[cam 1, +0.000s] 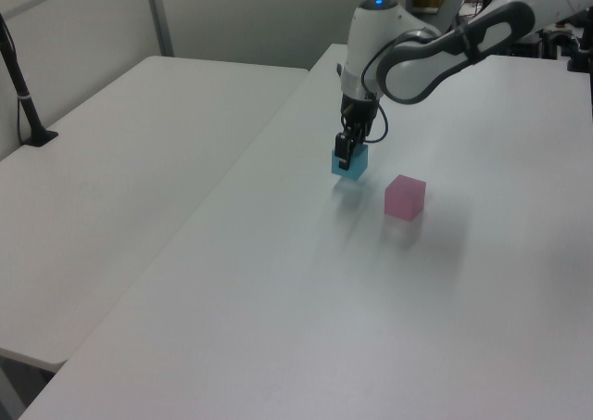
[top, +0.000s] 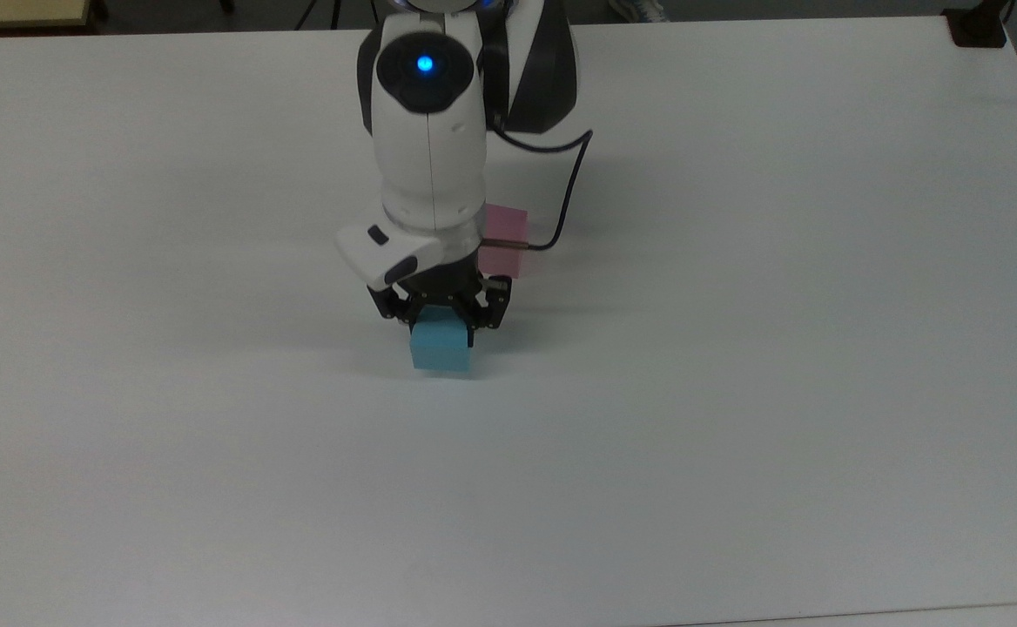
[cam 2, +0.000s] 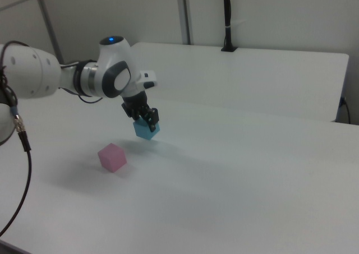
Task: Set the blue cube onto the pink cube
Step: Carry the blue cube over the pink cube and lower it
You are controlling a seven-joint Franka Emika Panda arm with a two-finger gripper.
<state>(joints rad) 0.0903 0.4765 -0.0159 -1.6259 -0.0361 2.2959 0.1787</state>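
With the pincer [cam 1: 346, 157] clenched on the blue cube [cam 1: 349, 162] just above the counter [cam 1: 278, 281], lift higher before crossing to the pink cube [cam 1: 405, 197] nearby, then lower it squarely.

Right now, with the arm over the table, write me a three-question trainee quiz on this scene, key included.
1. True or false: the blue cube is held in the gripper, clear of the white table.
2. In the right view, where does the pink cube sit relative to the blue one? A) lower and to the left B) directly on top of it C) far off to the right
3. Fill in: the pink cube rests on the ____.

Key
1. True: the jaws are closed on the blue cube, and the left view shows its shadow on the table below it.
2. A
3. table
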